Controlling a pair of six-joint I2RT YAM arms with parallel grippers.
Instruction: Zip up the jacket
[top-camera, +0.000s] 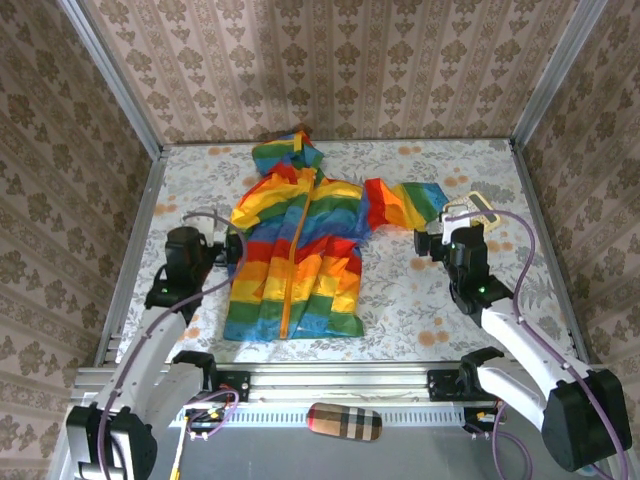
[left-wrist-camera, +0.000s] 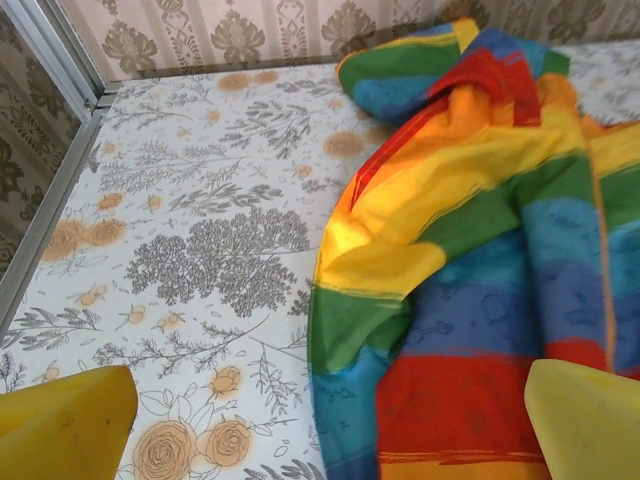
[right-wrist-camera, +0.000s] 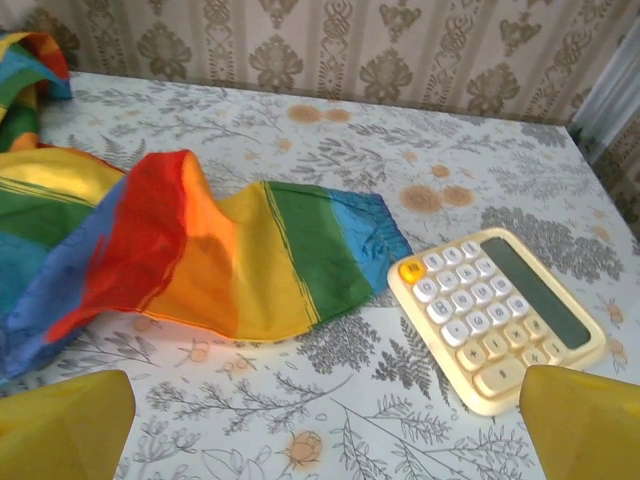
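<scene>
The rainbow-striped jacket (top-camera: 300, 250) lies flat in the middle of the table, hood toward the far wall. Its orange zipper (top-camera: 292, 270) runs down the front from neck to hem, and the two front halves meet along it. My left gripper (top-camera: 236, 246) stands open at the jacket's left edge. In the left wrist view its yellow fingers (left-wrist-camera: 60, 420) straddle the edge of the jacket (left-wrist-camera: 480, 230), holding nothing. My right gripper (top-camera: 424, 243) is open beside the spread right sleeve (right-wrist-camera: 220, 250), with bare table between its fingers (right-wrist-camera: 585, 420).
A pale yellow calculator (right-wrist-camera: 495, 315) lies on the flowered tablecloth just right of the sleeve's cuff, close to my right gripper; it also shows from above (top-camera: 470, 210). A plaid case (top-camera: 344, 421) rests on the near rail between the arm bases. Papered walls enclose the table.
</scene>
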